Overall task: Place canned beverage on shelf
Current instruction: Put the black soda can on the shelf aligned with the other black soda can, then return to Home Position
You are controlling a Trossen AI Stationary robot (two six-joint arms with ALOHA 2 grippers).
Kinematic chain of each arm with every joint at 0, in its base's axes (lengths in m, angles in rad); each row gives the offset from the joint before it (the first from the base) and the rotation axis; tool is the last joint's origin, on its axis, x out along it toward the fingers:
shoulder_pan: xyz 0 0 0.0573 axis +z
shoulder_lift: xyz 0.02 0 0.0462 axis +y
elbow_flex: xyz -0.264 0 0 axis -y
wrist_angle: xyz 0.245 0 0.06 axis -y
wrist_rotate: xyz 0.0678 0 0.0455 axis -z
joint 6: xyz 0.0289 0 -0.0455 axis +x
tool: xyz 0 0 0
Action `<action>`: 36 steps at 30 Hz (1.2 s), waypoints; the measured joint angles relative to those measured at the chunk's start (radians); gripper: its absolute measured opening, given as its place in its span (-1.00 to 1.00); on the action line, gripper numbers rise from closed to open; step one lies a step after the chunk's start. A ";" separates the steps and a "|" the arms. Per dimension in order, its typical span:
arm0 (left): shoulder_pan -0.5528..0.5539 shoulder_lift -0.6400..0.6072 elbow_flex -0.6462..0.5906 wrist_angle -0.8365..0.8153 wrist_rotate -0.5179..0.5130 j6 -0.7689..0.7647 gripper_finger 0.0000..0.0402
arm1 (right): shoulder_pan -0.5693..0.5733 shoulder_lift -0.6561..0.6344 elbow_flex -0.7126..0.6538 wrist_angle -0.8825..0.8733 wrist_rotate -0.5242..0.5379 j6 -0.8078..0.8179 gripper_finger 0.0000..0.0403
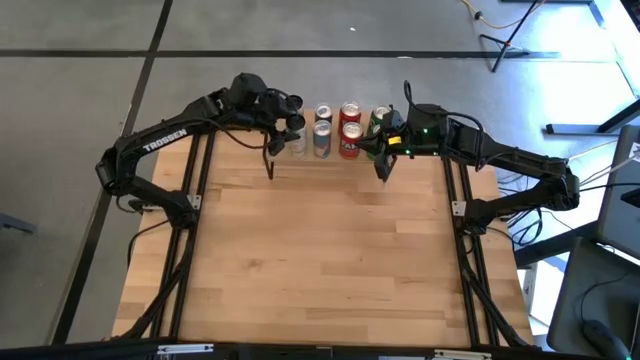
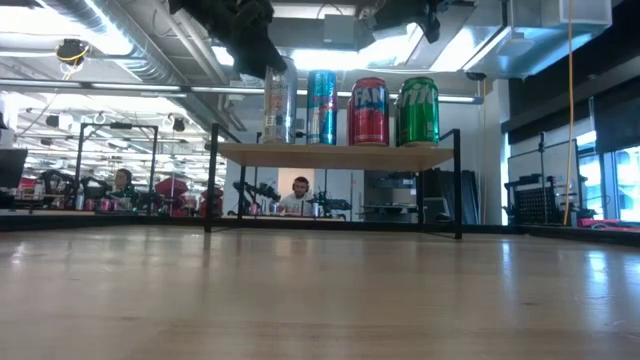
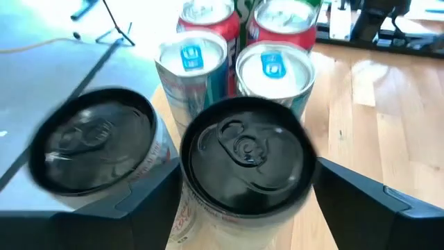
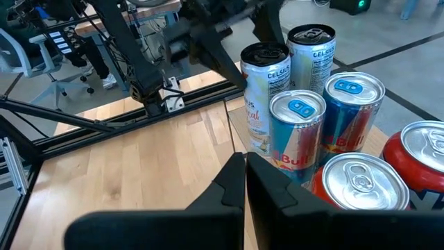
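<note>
The low shelf (image 2: 335, 155) stands at the table's far edge and carries several cans. A white can with a black top (image 3: 243, 149) stands on the shelf's left end, in the near row, and also shows in the low view (image 2: 279, 100). A second white can (image 3: 94, 149) stands beside it. Two blue-and-silver cans (image 1: 321, 140), two red cans (image 1: 349, 140) and two green cans (image 2: 418, 110) stand further right. My left gripper (image 1: 290, 122) is over the shelf's left end, part open around the white can. My right gripper (image 4: 245, 180) is shut and empty, just in front of the shelf's right part (image 1: 383, 168). My left gripper has the white can's side wall, just below the top rim (image 3: 186, 173), between its two open fingers. The fingers come from above, slanting down from the table's left. The can is upright, its base on the shelf's plank (image 2: 279, 143).
The other cans stand close together on the shelf to the right of the one between my left gripper's fingers. The shelf's thin black legs (image 2: 459, 185) stand on the wooden tabletop (image 1: 320, 260). Black rails (image 1: 190, 230) run along both sides of the table.
</note>
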 joint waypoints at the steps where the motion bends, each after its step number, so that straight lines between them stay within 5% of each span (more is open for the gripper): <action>1: 0.000 -0.009 0.000 0.002 0.000 -0.004 0.50 | 0.000 0.000 0.000 0.000 0.000 0.000 -0.95; 13: -0.012 -0.183 0.001 0.113 -0.007 -0.064 0.50 | -0.001 0.000 -0.001 0.022 -0.017 0.000 -0.95; 19: -0.068 -0.210 0.002 0.154 -0.014 -0.291 0.45 | -0.001 0.000 -0.001 0.063 -0.071 -0.001 -0.95; 23: -0.169 -0.217 0.001 0.109 -0.014 -0.296 0.14 | 0.000 -0.005 -0.001 0.011 -0.105 -0.008 -0.95; 30: -0.340 -0.290 -0.071 0.146 -0.023 -0.264 -0.84 | 0.031 -0.136 -0.169 0.106 -0.090 0.031 -0.95; 36: -0.397 -0.462 -0.340 0.373 -0.058 -0.383 -0.96 | 0.034 -0.338 -0.375 0.235 -0.087 0.115 -0.95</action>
